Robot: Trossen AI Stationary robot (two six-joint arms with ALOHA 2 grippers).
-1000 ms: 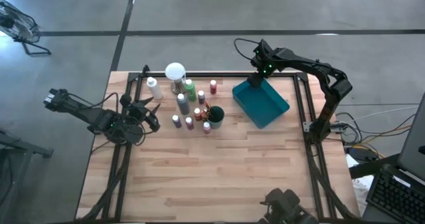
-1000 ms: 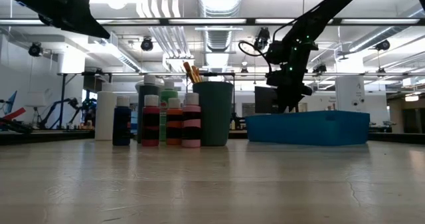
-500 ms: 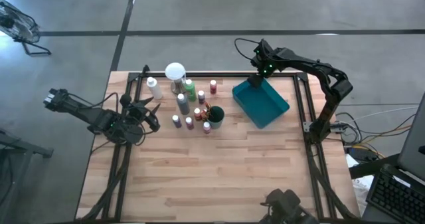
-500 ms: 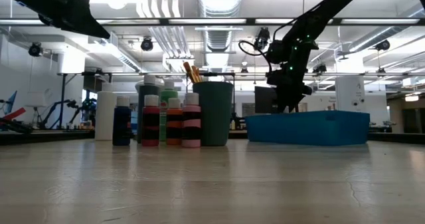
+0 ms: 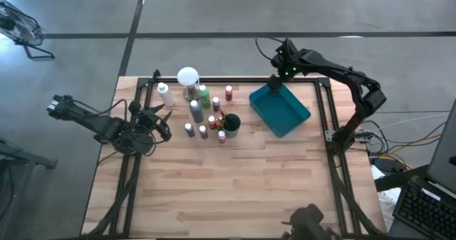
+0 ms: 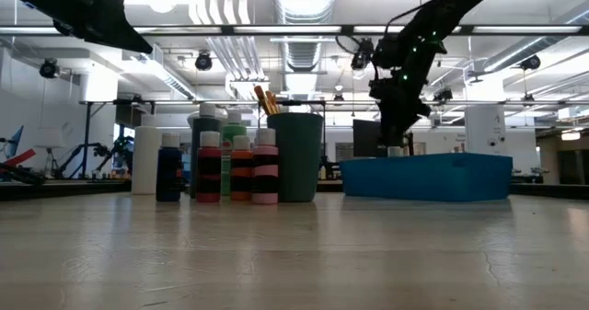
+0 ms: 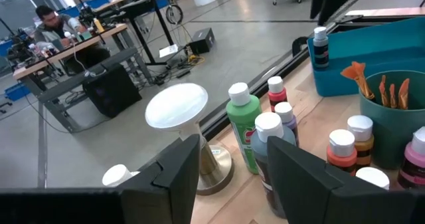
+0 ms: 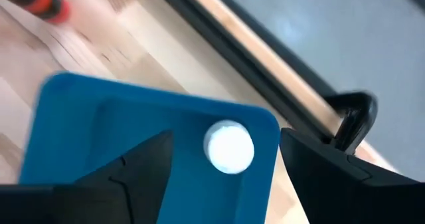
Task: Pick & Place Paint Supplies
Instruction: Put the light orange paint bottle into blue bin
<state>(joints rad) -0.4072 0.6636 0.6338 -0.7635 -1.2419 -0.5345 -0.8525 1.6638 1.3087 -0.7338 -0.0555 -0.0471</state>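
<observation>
Several white-capped paint bottles (image 5: 203,112) stand in a cluster at the table's far left of centre, next to a dark green cup (image 5: 230,124) that holds brushes (image 7: 372,84). A teal tray (image 5: 285,113) lies to their right. One dark bottle (image 7: 320,46) stands upright in the tray's far left corner, white cap (image 8: 229,146) up. My right gripper (image 5: 273,88) hangs open above that bottle, its fingers clear of the cap on either side. My left gripper (image 5: 164,119) waits open left of the cluster, with nothing between its fingers.
A round white-topped object on a metal base (image 5: 188,77) and a white bottle (image 5: 165,94) stand at the far left. A black metal frame (image 5: 324,105) runs along the table's edges. Bare wood fills the near half of the table (image 5: 235,190).
My right gripper has risen from the tray's far left corner. The bottle stays standing in that corner, its white cap now showing above the tray's wall in the low view.
</observation>
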